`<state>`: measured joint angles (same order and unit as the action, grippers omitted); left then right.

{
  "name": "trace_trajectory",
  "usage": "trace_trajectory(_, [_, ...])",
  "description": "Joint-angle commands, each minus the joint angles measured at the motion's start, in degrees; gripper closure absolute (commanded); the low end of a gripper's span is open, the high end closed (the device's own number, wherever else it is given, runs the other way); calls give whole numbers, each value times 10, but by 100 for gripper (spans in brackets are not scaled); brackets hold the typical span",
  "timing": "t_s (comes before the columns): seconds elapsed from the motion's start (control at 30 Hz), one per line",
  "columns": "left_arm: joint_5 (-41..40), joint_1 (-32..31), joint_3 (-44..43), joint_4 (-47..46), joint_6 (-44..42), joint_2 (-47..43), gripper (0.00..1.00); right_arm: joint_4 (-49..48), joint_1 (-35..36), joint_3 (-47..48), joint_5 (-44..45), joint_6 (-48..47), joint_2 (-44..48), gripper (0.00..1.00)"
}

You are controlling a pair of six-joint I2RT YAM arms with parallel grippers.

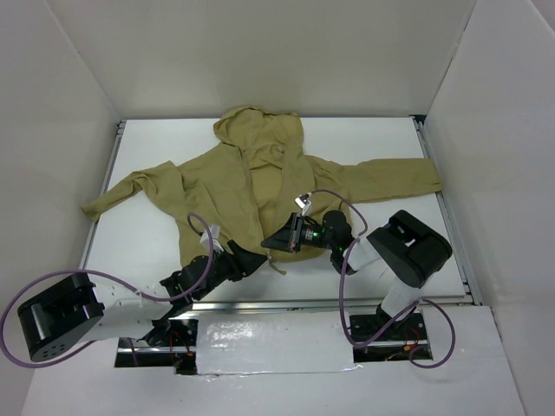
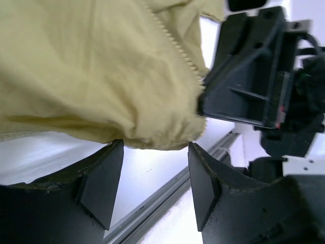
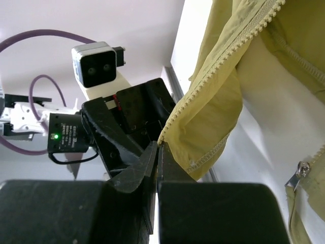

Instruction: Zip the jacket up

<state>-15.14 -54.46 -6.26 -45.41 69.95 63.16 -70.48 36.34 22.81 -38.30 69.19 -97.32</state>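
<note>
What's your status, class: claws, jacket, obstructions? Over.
Left claw open at the jacket hem. Right claw shut on the lower zipper edge. Zipper open, slider unheld. No obstruction seen.

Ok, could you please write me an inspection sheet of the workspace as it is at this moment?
Surface: white table; the jacket lies on it.
Job's things: jacket spread flat, hood at the far side, sleeves out to both sides; at the hem the two toothed zipper edges are apart; the slider sits on one edge.
Clutter: nothing seen.
Grippers: left gripper open, the hem at its fingertips; right gripper shut on the jacket's other toothed edge.
Cables: a purple cable loops at each arm.
Surroundings: white walls on three sides; metal rail along the near edge.
</note>
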Motion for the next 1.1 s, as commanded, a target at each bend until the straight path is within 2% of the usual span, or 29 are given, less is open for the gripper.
trace_trajectory(0.0, [21, -1, 12, -110, -44, 3, 34, -91, -3, 0, -27, 23, -17, 100])
trace_trajectory(0.23, [19, -2, 35, -144, -78, -29, 33, -40, -4, 8, -34, 9, -10, 100])
trace_trajectory(0.4, [12, 1, 52, -153, -91, -44, 33, -69, -3, 13, -48, 33, -19, 100])
trace_trajectory(0.7, [35, 8, 51, -181, -105, -22, 36, -49, -1, 28, -58, 39, -13, 100])
trace_trajectory(0.93, [56, 15, 57, -241, -96, 34, 47, -26, -1, 34, -61, 31, -4, 100])
trace_trajectory(1.07, [67, 22, 60, -276, -92, 49, 56, -15, -2, 36, -61, 28, -6, 100])
